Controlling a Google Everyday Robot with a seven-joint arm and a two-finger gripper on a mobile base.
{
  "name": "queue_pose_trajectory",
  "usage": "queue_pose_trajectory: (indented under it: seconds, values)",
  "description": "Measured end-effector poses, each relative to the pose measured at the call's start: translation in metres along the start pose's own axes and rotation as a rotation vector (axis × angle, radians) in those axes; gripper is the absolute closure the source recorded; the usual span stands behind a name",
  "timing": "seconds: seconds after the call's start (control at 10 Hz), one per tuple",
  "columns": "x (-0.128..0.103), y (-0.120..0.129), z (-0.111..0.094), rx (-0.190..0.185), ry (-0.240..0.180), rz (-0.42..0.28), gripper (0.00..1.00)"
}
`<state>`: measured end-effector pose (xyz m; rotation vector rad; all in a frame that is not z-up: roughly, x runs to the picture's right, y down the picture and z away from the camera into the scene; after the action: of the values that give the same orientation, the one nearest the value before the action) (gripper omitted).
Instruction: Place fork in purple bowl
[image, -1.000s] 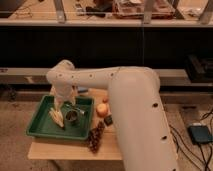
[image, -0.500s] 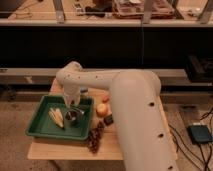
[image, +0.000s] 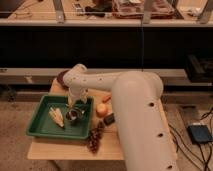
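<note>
My gripper (image: 75, 103) hangs over the far right part of the green tray (image: 40, 126), just above the round shiny metal cup (image: 74, 116). The purple bowl (image: 62, 77) stands at the table's far left corner; only its left edge shows, the rest is hidden behind my arm. I cannot make out the fork; it may be hidden at the gripper or by the cup.
Pale yellow wedges (image: 57, 116) lie in the tray left of the cup. An orange fruit (image: 102, 110), a small orange piece (image: 106, 98), a dark block (image: 109, 119) and a dark grape bunch (image: 94, 138) lie right of the tray. My big white arm covers the table's right side.
The gripper has moved to the right across the tray, from above the wedges to above the metal cup. Nothing else has moved.
</note>
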<state>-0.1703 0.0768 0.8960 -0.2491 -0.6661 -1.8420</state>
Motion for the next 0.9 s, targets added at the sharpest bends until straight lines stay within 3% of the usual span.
queue_pose_trajectory:
  seconds: [0.9]
  values:
    - [-0.014,-0.009,0.036,0.031,-0.027,-0.063,0.43]
